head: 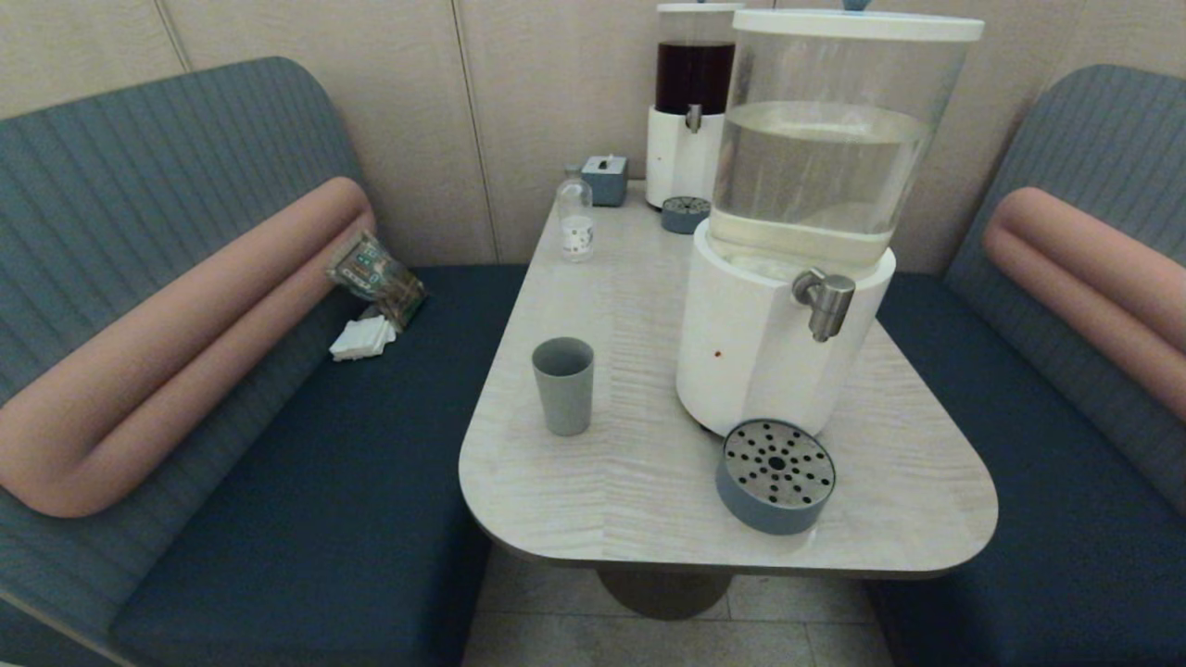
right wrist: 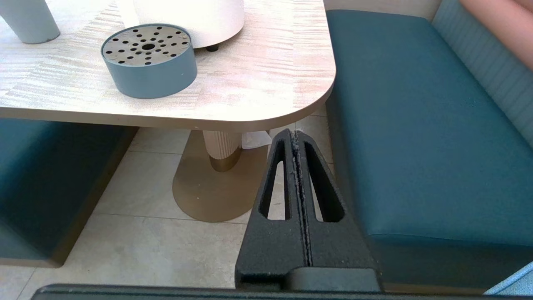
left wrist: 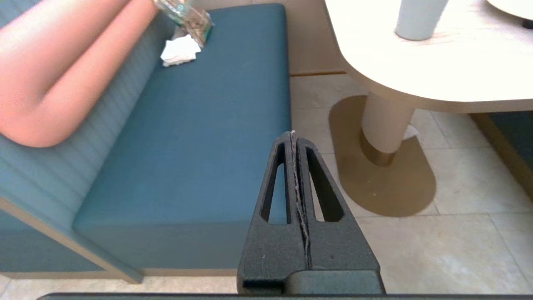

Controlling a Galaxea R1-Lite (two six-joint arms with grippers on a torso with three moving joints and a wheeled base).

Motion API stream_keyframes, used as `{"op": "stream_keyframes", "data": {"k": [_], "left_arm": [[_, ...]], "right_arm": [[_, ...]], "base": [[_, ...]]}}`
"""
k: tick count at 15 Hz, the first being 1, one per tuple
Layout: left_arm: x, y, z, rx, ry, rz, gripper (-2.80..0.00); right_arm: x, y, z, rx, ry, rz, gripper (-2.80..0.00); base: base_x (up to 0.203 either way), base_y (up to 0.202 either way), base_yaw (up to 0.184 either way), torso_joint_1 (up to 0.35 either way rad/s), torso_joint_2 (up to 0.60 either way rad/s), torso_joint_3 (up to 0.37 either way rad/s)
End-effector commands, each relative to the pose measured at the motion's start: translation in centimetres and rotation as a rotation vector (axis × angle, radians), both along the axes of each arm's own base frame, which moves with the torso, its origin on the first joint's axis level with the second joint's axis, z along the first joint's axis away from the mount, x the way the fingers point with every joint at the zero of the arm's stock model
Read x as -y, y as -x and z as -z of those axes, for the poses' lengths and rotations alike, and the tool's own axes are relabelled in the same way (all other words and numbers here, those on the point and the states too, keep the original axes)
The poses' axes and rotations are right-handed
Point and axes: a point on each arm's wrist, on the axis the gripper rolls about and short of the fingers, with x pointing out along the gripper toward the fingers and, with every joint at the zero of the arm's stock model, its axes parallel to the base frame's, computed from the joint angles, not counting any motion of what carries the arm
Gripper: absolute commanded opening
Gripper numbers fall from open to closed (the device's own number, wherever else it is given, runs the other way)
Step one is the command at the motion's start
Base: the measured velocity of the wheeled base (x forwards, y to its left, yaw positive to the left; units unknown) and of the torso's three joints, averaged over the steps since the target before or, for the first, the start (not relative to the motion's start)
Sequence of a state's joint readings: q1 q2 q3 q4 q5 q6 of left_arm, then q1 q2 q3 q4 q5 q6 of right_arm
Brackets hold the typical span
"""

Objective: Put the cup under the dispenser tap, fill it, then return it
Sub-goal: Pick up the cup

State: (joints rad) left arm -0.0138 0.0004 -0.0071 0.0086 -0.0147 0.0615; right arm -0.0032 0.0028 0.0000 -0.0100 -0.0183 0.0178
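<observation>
The grey-blue cup (head: 563,384) stands upright and empty on the table (head: 639,482), left of the big white-based dispenser (head: 788,343). Its silver tap (head: 823,298) juts out above a round grey drip tray (head: 775,475). Neither arm shows in the head view. My left gripper (left wrist: 293,135) hangs shut and empty below the table's edge, over the left bench's edge and the floor; the cup's base (left wrist: 418,21) is far ahead of it. My right gripper (right wrist: 295,134) is shut and empty too, low beside the right bench, short of the drip tray (right wrist: 150,62).
A slimmer dark-red-liquid dispenser (head: 693,102) with its own drip tray (head: 685,214), a small clear bottle (head: 575,220) and a grey box (head: 607,178) stand at the table's back. Blue benches (head: 306,463) flank the table; a snack packet (head: 375,276) and napkins lie on the left one.
</observation>
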Motion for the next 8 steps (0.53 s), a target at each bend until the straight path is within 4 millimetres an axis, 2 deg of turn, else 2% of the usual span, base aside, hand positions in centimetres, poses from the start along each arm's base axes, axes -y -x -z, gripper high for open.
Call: {"op": "stream_keyframes", "data": {"k": [1, 3, 4, 6, 8], "left_arm": [[0.0, 0.7, -2.5, 0.076, 0.006, 0.023, -2.8], [0.1, 1.3, -7.0, 0.138, 0.027, 0.066, -2.8], [0.1, 0.8, -9.3, 0.125, 0.036, 0.085, -2.8], [0.2, -1.9, -14.0, 0.083, 0.05, 0.127, -2.8], [0.5, -6.3, -17.3, 0.045, 0.058, 0.157, -2.8]], "right_arm": [[0.0, 0.0, 0.0, 0.0, -0.002, 0.0, -2.8], [0.0, 0.0, 0.0, 0.0, -0.002, 0.0, -2.8], [0.0, 0.0, 0.0, 0.0, -0.002, 0.0, -2.8], [0.0, 0.0, 0.0, 0.0, -0.002, 0.0, -2.8], [0.0, 0.0, 0.0, 0.0, -0.002, 0.0, -2.8]], "base": [[0.0, 0.0, 0.0, 0.0, 0.0, 0.0], [0.0, 0.0, 0.0, 0.0, 0.0, 0.0], [0.0, 0.0, 0.0, 0.0, 0.0, 0.0], [0.0, 0.0, 0.0, 0.0, 0.0, 0.0], [0.0, 0.0, 0.0, 0.0, 0.0, 0.0]]}}
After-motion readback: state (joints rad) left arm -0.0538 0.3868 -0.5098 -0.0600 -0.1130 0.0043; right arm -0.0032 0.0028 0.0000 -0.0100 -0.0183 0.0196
